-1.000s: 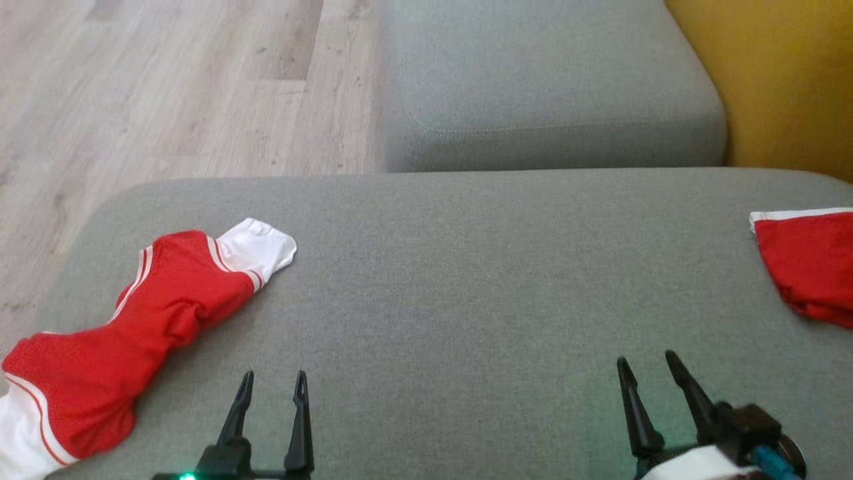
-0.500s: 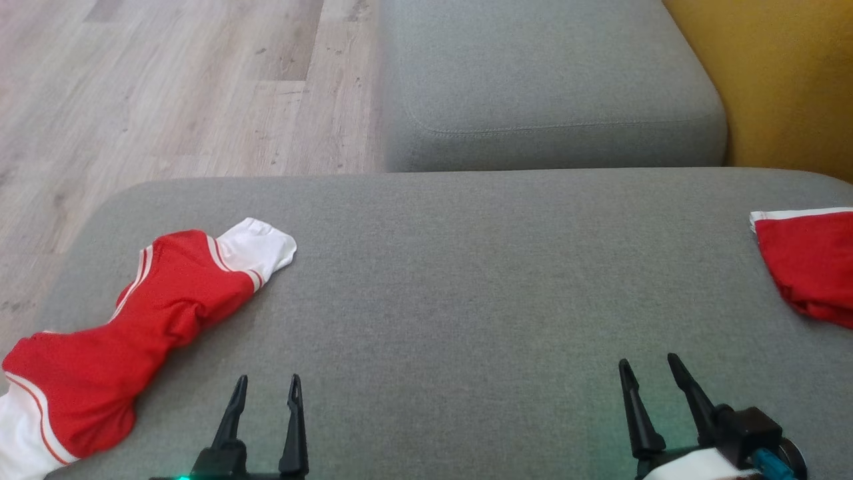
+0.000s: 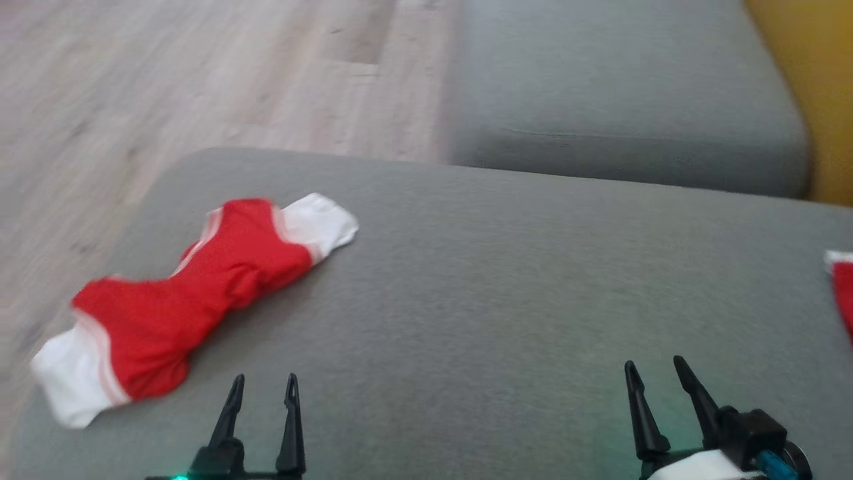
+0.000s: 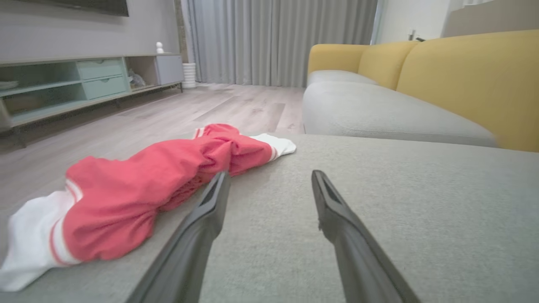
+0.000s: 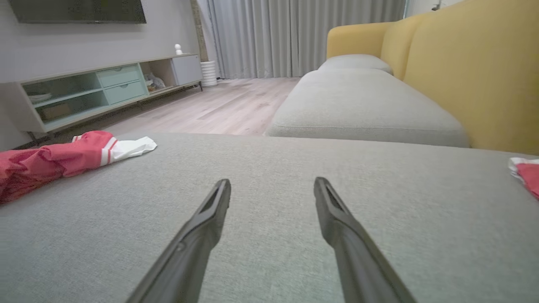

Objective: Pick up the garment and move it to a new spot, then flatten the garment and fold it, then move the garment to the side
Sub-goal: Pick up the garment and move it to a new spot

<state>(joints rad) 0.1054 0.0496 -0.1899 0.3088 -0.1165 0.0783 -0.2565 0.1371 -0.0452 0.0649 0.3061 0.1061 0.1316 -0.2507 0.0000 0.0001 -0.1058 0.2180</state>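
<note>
A crumpled red garment with white ends point(image 3: 193, 300) lies at the left of the grey sofa seat point(image 3: 506, 293). It also shows in the left wrist view point(image 4: 139, 189), just left of my fingers, and at the left edge of the right wrist view point(image 5: 54, 160). My left gripper point(image 3: 263, 387) stands open near the seat's front edge, a little right of the garment and apart from it, nothing between its fingers point(image 4: 210, 210). My right gripper point(image 3: 656, 373) is open too, low at the right over bare cushion point(image 5: 269, 202).
A second red and white cloth point(image 3: 841, 283) lies at the right edge of the seat point(image 5: 524, 170). A further grey cushion point(image 3: 620, 100) and a yellow backrest point(image 3: 813, 93) stand behind. Wood floor point(image 3: 166, 87) lies to the left, with a low cabinet point(image 4: 63, 88) beyond.
The head camera has turned left, so the whole picture has shifted right and blurred. The garment has not visibly moved on the seat, but both open grippers have moved a little left.
</note>
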